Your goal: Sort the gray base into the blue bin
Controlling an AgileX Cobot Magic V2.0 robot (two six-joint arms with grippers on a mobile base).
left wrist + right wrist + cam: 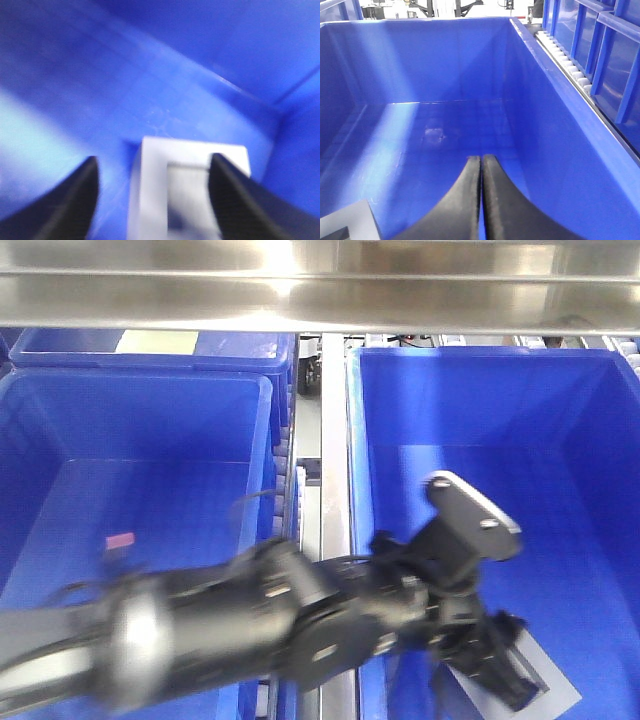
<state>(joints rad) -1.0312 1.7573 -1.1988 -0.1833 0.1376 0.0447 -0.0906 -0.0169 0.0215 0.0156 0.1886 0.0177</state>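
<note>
The gray base (pixel 155 190) lies on the floor of the blue bin (pixel 480 390), recess facing up. In the front view it is a pale patch (pixel 556 692) at the bin's near right. My left gripper (pixel 505 665) reaches across into this bin. In the left wrist view the left gripper (pixel 154 159) is open around the base: the right fingertip (pixel 235 200) overlaps the base's right rim and the left fingertip (pixel 75 200) stands apart from it. My right gripper (pixel 481 159) is shut and empty above the near part of the blue bin (pixel 445 60). A gray corner (pixel 345 222) shows at its lower left.
A second blue bin (pixel 140 440) stands on the left with a small pink item (pixel 120 540) on its floor. A metal rail (pixel 335 440) runs between the bins. A steel shelf (pixel 320 290) hangs above. A roller track (pixel 565 60) borders the bin's right side.
</note>
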